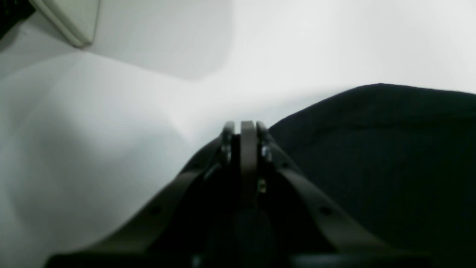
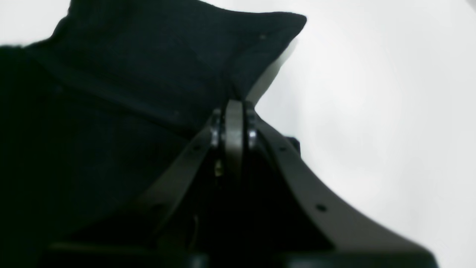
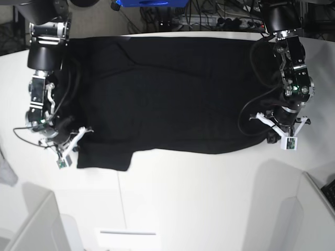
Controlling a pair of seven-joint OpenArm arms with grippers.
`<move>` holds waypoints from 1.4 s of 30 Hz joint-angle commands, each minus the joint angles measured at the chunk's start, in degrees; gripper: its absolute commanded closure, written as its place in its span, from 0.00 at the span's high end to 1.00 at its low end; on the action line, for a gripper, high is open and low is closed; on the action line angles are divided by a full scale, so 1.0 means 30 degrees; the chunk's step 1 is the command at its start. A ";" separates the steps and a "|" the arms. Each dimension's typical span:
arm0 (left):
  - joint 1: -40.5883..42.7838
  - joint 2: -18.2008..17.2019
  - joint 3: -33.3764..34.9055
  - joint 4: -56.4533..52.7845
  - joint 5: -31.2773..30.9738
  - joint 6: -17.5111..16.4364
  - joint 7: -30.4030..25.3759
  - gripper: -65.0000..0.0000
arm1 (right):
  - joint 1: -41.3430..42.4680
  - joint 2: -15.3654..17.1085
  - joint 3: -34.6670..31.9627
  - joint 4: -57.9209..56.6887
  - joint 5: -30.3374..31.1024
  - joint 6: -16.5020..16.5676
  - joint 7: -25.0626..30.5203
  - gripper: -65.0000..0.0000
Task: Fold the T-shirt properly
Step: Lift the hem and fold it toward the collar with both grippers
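Observation:
The black T-shirt [image 3: 167,89] is spread out and partly lifted, plain side up, across the far half of the white table [image 3: 188,188]. My right gripper [image 3: 87,132] is at the shirt's near corner on the base view's left. In the right wrist view that gripper [image 2: 234,105] is shut, with a raised fold of the shirt [image 2: 130,74] running into its tips. My left gripper [image 3: 260,120] sits at the shirt's near edge on the base view's right. In the left wrist view it [image 1: 248,124] is shut, raised over the table, with the shirt's edge [image 1: 372,149] meeting its right fingertip.
A pale grey cloth scrap [image 3: 5,172] lies at the table's left edge. White box walls stand at the near left [image 3: 31,225] and near right [image 3: 314,209]. Cables and a blue object [image 3: 146,3] lie beyond the far edge. A cream object [image 1: 70,18] shows in the left wrist view's top left.

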 commanded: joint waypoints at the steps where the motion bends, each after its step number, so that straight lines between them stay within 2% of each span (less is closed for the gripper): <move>1: 0.0032 -0.0218 -0.0092 0.0600 -0.0149 -0.0050 -0.0405 0.00 | 0.0256 0.0273 0.0114 0.0836 0.0221 0.0016 0.0183 0.00; 7: 0.1087 -0.0277 -0.0092 0.2095 -0.0149 -0.0050 -0.0405 0.00 | -0.1210 0.0273 0.0173 0.3356 0.0221 0.0016 -0.0579 0.00; 11: 0.1614 -0.0277 -0.0092 0.2212 -0.0149 -0.0050 -0.0405 0.00 | -0.1708 0.0097 0.1550 0.4118 0.0250 0.0016 -0.1400 0.00; 24: 0.2816 -0.0189 -0.0121 0.4176 -0.0149 -0.0079 -0.0405 0.00 | -0.3818 0.0097 0.1931 0.6609 0.0250 0.0016 -0.1517 0.00; 27: 0.3109 -0.0160 -0.0883 0.4205 -0.0295 -0.0079 -0.0405 0.00 | -0.4199 0.0097 0.1931 0.7224 0.0250 0.0016 -0.1517 0.00; 29: 0.3138 -0.0160 -0.1440 0.4205 -0.1204 -0.0079 -0.0405 0.00 | -0.4433 0.0097 0.1961 0.7635 0.0250 0.0016 -0.1517 0.00; 32: 0.3695 -0.0365 -0.2583 0.4176 -0.3870 -0.0079 -0.0405 0.00 | -0.4785 0.0097 0.2312 0.8338 0.0250 0.0016 -0.1517 0.00; 34: 0.4076 -0.0951 -0.2788 0.4176 -0.5042 -0.0079 -0.0405 0.00 | -0.4990 0.0068 0.2635 0.8777 0.0250 0.0016 -0.1664 0.00; 37: 0.4603 -0.1478 -0.2700 0.4117 -0.5306 -0.0079 -0.0405 0.00 | -0.5078 -0.0255 0.2693 0.9393 0.0250 0.0016 -0.2601 0.00; 42: 0.5043 -0.1508 -0.2935 0.4176 -0.5336 -0.0079 -0.0405 0.00 | -0.5429 -0.0313 0.2693 1.0741 0.0250 0.0016 -0.3685 0.00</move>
